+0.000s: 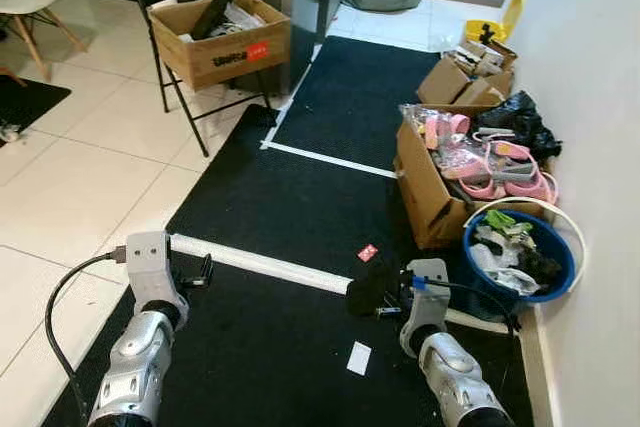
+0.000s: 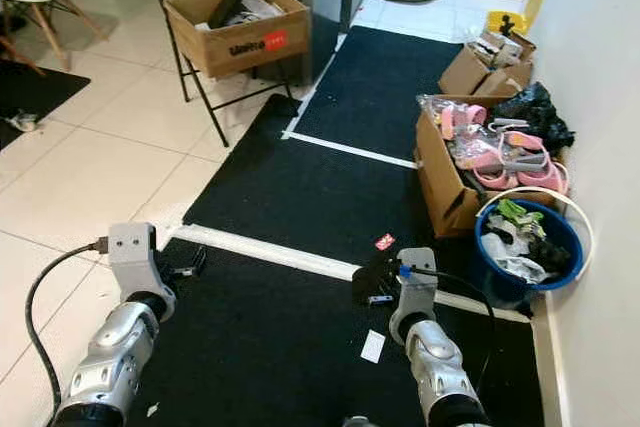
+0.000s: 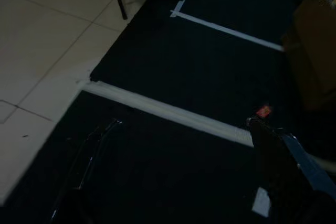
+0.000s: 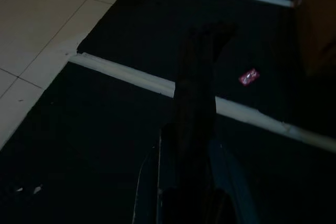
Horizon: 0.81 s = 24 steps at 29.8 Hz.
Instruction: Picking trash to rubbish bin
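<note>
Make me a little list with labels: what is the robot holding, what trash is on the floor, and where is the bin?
Right gripper: shut on a dark floppy item, hard to tell what
Left gripper: low over the black mat, holding nothing
Trash on mat: small red wrapper, white paper scrap
Bin: blue bucket by the wall, right of the robot, already holding rubbish
Nearby: cardboard box of pink shoes

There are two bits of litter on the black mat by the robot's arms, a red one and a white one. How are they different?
The red scrap is reddish with some marking on it; the white scrap is plain. The red scrap looks smaller than the white scrap. The red scrap lies beyond the white stripe, towards the blue bin; the white scrap lies on the robot's side, beside the right gripper's arm. Both lie flat on the black mat.
</note>
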### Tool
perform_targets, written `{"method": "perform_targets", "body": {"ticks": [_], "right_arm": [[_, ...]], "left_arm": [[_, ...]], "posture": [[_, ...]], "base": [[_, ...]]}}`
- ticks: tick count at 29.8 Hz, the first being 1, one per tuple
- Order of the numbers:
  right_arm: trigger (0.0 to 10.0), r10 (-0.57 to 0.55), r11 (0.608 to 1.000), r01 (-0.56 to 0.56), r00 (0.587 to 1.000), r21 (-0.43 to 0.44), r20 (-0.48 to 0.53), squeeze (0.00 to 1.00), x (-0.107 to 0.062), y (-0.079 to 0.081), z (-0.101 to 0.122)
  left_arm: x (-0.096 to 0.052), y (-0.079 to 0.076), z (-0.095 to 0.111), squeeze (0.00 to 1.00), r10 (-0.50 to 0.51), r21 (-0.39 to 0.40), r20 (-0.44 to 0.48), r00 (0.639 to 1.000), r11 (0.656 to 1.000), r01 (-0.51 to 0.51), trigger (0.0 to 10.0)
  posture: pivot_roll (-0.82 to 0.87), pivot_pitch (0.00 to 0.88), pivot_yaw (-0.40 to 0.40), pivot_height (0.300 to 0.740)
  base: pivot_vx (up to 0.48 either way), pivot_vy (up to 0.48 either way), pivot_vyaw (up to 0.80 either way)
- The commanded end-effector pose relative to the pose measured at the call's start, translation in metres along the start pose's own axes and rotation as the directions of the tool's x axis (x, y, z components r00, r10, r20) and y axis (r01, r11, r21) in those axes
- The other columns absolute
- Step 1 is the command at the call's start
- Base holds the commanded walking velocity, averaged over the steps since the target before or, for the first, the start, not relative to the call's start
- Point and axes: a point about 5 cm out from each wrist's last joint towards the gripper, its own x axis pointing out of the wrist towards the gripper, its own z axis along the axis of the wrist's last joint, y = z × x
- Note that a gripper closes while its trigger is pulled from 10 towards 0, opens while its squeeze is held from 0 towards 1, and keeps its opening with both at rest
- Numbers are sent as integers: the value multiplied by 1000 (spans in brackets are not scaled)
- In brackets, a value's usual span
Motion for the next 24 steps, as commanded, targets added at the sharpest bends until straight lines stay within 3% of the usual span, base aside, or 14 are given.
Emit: {"method": "perform_targets", "body": {"ticks": [1, 9, 24], "right_arm": [[10000, 2, 1000, -2, 1000, -20, -11, 0, -4, -2, -6], [10000, 85, 991, -90, 995, -102, -46, 0, -10, 5, -18], [10000, 29, 999, -30, 999, -23, -24, 0, -11, -2, -17]], "left_arm": [[-4, 0, -11, 0, -12, 21, -38, 999, 1000, 13, 10000], [-7, 1, -11, 0, -6, 46, -31, 1000, 999, 8, 10000], [-3, -1, -4, 0, -17, 56, 13, 1000, 998, 17, 10000]], "posture": [[48, 134, 3, 740], [51, 134, -1, 740], [43, 114, 1, 740]], "base": [[0, 0, 0], [0, 0, 0], [0, 0, 0]]}}
